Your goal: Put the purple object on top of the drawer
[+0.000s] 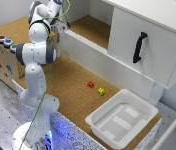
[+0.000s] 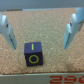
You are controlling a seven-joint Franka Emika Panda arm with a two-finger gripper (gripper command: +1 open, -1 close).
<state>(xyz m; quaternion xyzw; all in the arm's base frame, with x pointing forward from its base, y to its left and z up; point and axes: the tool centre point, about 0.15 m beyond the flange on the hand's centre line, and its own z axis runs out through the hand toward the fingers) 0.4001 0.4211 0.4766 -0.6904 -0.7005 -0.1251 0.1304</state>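
In the wrist view a dark purple cube (image 2: 33, 54) with yellow markings lies on the cork surface. My gripper (image 2: 40, 30) is open above it. Its two fingers (image 2: 75, 27) stand wide apart with the cube below the gap, nearer one finger, and nothing is held. In the exterior view the gripper (image 1: 64, 22) is at the far back of the table, left of the cupboard. The cube itself is hidden there. The cupboard (image 1: 153, 35) is a large white unit with a flat front and a black bar handle (image 1: 139, 47), on the exterior view's right.
A red block (image 1: 91, 84) and a yellow-green block (image 1: 101, 91) lie on the cork. A shallow white plastic bin (image 1: 122, 117) sits at the front right. A wooden box with coloured buttons (image 1: 5, 42) stands at the left. A low white wall (image 1: 93, 52) runs beside the cupboard.
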